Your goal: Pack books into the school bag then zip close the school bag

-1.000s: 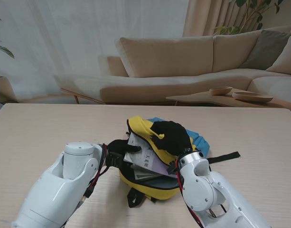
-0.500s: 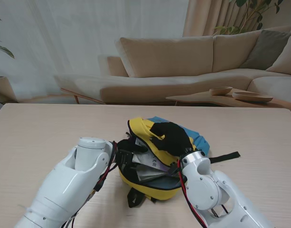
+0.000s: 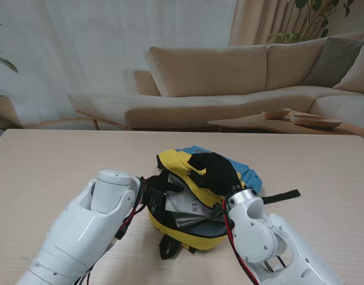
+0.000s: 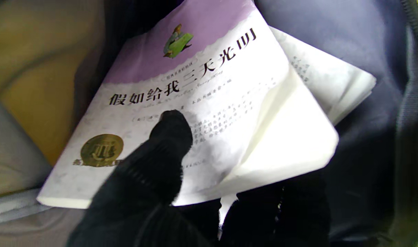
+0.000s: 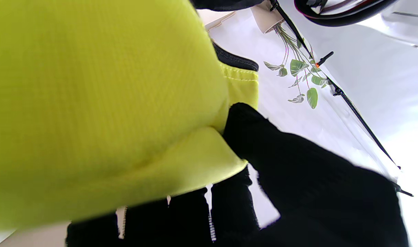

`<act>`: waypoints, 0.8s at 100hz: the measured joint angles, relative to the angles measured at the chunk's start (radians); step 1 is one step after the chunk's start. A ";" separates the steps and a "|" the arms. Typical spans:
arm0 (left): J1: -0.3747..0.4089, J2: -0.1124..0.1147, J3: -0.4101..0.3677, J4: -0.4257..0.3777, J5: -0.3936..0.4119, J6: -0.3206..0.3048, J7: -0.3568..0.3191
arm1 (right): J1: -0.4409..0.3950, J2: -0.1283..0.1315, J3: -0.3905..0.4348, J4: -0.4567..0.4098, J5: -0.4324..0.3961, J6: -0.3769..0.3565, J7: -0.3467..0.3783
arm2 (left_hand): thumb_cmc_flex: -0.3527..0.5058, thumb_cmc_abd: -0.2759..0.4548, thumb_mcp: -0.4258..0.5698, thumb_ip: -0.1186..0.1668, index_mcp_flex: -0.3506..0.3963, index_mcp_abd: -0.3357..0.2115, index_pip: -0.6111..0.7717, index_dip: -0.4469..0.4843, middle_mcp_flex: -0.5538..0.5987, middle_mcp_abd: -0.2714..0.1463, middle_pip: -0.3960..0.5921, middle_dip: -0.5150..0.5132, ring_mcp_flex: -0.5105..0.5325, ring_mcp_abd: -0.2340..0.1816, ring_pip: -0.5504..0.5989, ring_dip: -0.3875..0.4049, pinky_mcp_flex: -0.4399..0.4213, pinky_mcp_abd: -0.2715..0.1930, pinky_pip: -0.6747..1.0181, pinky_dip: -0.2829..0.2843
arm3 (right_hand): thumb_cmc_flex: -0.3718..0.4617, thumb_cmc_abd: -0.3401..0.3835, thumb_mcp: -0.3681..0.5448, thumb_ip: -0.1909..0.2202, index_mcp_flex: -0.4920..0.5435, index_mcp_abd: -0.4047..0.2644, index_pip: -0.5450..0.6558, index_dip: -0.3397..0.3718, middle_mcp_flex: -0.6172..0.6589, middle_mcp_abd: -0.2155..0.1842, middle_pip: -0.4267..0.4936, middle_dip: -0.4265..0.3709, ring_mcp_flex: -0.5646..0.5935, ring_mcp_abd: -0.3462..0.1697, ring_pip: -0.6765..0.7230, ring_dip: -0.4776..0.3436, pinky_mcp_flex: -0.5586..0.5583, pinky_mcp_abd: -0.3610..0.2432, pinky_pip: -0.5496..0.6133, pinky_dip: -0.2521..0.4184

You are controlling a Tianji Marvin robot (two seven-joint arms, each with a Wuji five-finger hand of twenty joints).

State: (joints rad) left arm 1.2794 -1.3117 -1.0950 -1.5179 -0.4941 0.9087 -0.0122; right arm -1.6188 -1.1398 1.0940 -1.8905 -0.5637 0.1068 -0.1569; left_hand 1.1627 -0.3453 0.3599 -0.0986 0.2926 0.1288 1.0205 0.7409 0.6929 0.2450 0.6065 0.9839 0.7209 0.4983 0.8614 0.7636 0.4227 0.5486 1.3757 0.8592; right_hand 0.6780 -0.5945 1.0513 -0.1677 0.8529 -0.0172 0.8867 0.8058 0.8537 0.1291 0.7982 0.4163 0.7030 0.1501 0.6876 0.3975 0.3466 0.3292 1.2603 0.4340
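**Book inside the open yellow bag, one hand on each**

The wooden surface (image 3: pixel 45 160) carries a yellow school bag (image 3: pixel 187 234) lying near me at the middle, its mouth open and its dark lining showing. The bag's yellow flap (image 3: pixel 180 167) stands raised on the far side. The right hand (image 3: pixel 214 171), in a black glove, pinches this flap, thumb on one face and fingers on the other. A purple-and-white paperback book (image 4: pixel 202 113) lies slanted inside the bag, over a second book (image 4: pixel 336 85). The left hand (image 3: pixel 155 189) reaches into the opening and grips the paperback, thumb (image 4: pixel 171 133) pressed on its cover.
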 measured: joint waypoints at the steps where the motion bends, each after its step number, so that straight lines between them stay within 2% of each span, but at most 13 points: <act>1: 0.000 0.001 -0.001 -0.001 0.001 0.002 -0.001 | 0.000 0.000 0.000 0.000 0.000 0.000 0.000 | 0.013 0.004 -0.014 0.000 0.001 -0.004 0.016 0.013 0.011 -0.003 0.005 0.001 0.000 0.000 0.001 0.000 0.006 0.000 0.000 0.000 | 0.000 0.000 0.000 0.000 0.000 0.000 0.000 0.000 0.000 0.000 0.000 0.000 0.000 0.000 0.000 0.000 0.000 0.000 0.000 0.000; 6: 0.002 0.003 -0.003 -0.005 0.005 0.004 -0.004 | 0.000 0.000 0.000 0.000 0.001 0.000 0.000 | 0.041 0.013 -0.063 0.000 0.012 -0.013 0.043 0.047 0.034 -0.005 0.021 0.013 0.026 -0.002 0.010 0.000 0.036 0.001 0.000 0.000 | 0.000 0.000 0.000 0.000 0.000 0.000 0.000 0.000 0.000 0.000 0.000 0.000 0.000 0.000 0.000 0.000 0.000 0.000 0.000 0.000; 28: -0.007 0.016 0.003 -0.009 0.050 0.057 -0.044 | 0.001 -0.001 -0.001 0.002 0.007 0.000 -0.003 | 0.042 0.013 -0.073 0.000 0.034 -0.013 0.043 0.064 0.070 -0.005 0.039 0.011 0.106 -0.015 0.051 0.000 0.134 0.001 0.039 0.007 | 0.000 0.000 0.000 0.000 0.000 0.000 0.000 0.001 0.000 0.000 0.000 0.000 0.000 0.000 0.000 0.000 0.000 0.000 0.000 0.000; 46: -0.023 0.015 0.007 0.011 0.045 0.058 -0.053 | 0.003 -0.001 -0.002 0.004 0.008 0.000 -0.010 | 0.042 0.012 -0.083 0.000 0.044 -0.013 0.038 0.058 0.070 -0.005 0.055 -0.014 0.108 -0.018 0.060 0.000 0.142 0.001 0.051 0.007 | 0.000 0.007 -0.011 0.002 0.000 0.000 0.000 0.001 0.000 0.000 0.000 0.000 0.000 0.000 0.000 0.000 0.000 0.000 0.000 0.000; 53: -0.025 0.013 0.006 0.015 0.027 0.058 -0.037 | 0.006 -0.003 -0.005 0.009 0.015 -0.001 -0.020 | 0.044 0.012 -0.092 0.000 0.057 -0.013 0.031 0.041 0.071 -0.002 0.057 -0.019 0.117 -0.018 0.060 0.000 0.144 0.003 0.052 0.008 | 0.000 0.021 -0.039 0.003 0.000 -0.002 0.000 0.001 0.000 0.000 0.000 0.000 0.000 0.000 0.000 0.000 0.000 0.000 0.000 0.000; 63: -0.031 0.011 0.010 0.023 -0.070 0.058 0.053 | 0.010 -0.009 -0.014 0.025 0.038 -0.018 -0.073 | 0.044 0.012 -0.103 0.000 0.077 -0.010 0.015 0.013 0.072 0.004 0.061 -0.034 0.118 -0.013 0.061 0.000 0.146 0.013 0.062 0.008 | 0.000 0.037 -0.061 0.003 0.003 -0.003 -0.005 0.001 0.000 0.000 0.000 0.000 0.000 0.000 0.000 0.000 0.000 0.000 0.000 0.000; 73: -0.040 0.008 0.012 0.034 -0.060 0.058 0.035 | 0.014 -0.021 -0.023 0.052 0.044 -0.046 -0.133 | 0.044 0.012 -0.104 0.000 0.078 -0.010 0.015 0.007 0.072 0.004 0.064 -0.040 0.118 -0.013 0.061 0.000 0.146 0.014 0.062 0.009 | 0.000 0.051 -0.081 0.003 0.010 -0.003 -0.017 0.024 0.000 0.000 0.000 0.000 0.000 0.000 0.000 0.000 0.000 0.000 0.000 0.001; 80: -0.047 0.012 0.021 0.039 -0.067 0.058 0.035 | 0.015 -0.029 -0.024 0.063 0.046 -0.063 -0.147 | 0.044 0.012 -0.105 0.000 0.078 -0.009 0.015 0.003 0.072 0.004 0.065 -0.043 0.118 -0.013 0.061 0.000 0.146 0.015 0.062 0.011 | 0.000 0.051 -0.081 -0.008 0.017 -0.003 -0.024 0.026 0.000 0.000 0.000 0.000 0.000 0.000 0.000 0.000 0.000 0.000 0.001 0.002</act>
State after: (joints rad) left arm 1.2322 -1.2998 -1.0737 -1.4787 -0.5615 0.9668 0.0229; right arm -1.6035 -1.1688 1.0701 -1.8272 -0.5179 0.0441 -0.3039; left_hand 1.2071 -0.3332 0.2554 -0.0984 0.3704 0.1195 1.0358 0.7442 0.7646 0.2489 0.6715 0.9405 0.8388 0.4858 0.9226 0.7632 0.5683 0.5634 1.4380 0.8702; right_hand 0.6783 -0.5433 0.9706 -0.1759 0.8696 -0.0199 0.8625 0.8317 0.8538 0.1291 0.7982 0.4164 0.7030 0.1501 0.6876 0.3975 0.3463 0.3292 1.2614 0.4363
